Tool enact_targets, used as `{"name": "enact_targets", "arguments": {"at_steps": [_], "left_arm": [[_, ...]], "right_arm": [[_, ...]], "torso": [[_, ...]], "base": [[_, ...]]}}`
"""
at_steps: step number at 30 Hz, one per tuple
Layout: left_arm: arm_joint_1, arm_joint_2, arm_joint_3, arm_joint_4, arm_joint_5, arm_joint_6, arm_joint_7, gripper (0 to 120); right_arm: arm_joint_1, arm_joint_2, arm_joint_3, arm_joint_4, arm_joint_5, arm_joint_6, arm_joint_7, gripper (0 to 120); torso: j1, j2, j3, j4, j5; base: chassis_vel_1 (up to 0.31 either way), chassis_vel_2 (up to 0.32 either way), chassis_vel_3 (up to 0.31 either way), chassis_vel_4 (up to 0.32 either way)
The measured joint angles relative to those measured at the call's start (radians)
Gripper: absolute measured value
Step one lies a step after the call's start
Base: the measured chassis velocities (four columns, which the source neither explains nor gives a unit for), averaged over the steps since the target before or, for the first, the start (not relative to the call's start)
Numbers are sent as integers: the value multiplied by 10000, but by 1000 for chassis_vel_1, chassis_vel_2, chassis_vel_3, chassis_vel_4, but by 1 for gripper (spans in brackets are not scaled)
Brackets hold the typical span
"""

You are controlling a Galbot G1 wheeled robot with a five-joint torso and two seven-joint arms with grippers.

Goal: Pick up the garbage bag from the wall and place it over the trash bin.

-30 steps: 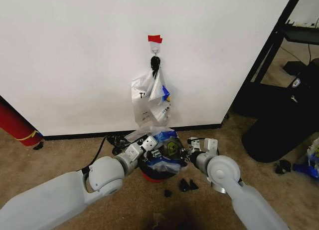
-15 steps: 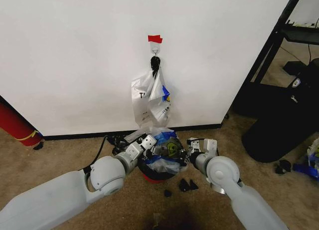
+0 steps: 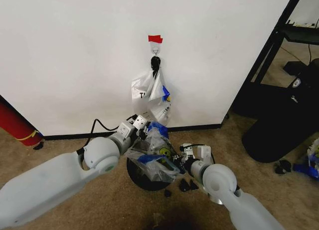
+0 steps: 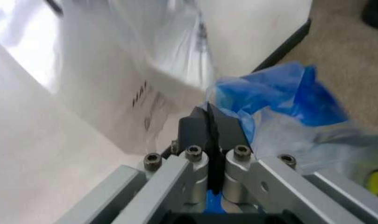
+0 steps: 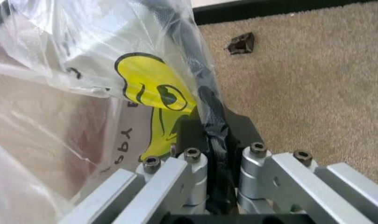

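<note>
1. Floor: beige carpet (image 3: 279, 200) meets the white wall (image 3: 75, 55) at a black baseboard.
2. Wall fittings: a strip of red tape (image 3: 155, 39) sits above a small hook (image 3: 155, 51), from which a whiter bag (image 3: 152, 93) hangs.
3. Garbage bag (image 3: 155, 152): thin, translucent, crumpled, with a yellow smiley print and blue patches. It is stretched between both grippers above the trash bin (image 3: 142, 177), which stands on the carpet near the baseboard.
4. Left gripper (image 3: 141, 126): clamped on the bag's upper edge, near the wall.
5. Right gripper (image 3: 180, 157): clamped on the bag's opposite edge, beside the smiley print.
</note>
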Motion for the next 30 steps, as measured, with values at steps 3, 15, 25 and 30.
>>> {"name": "enact_targets", "arguments": {"at_steps": [3,15,25,30], "left_arm": [[-87,-118,31,523,-72,56,28,0],[-367,-121,294,1865,133,-158,736,0],[-167,14,350,2595,-112,-88,1500,0],[354,253,-122,2330,-205,66,1434,0]], "right_arm": [[-152,-102,60,131,-304,66,-261,1],[-682,-402,402,538,-667,268,-771,1],[-994,-450,611,674,-749,634,-1032,1],[-1022,-376,752,595,-724,755,-1027,1]], "torso": [[0,0,0,0,-1],[0,0,0,1,-1],[0,0,0,-1,-1],[0,0,0,2,-1]], "base": [[0,0,0,0],[0,0,0,0],[0,0,0,0],[0,0,0,0]]}}
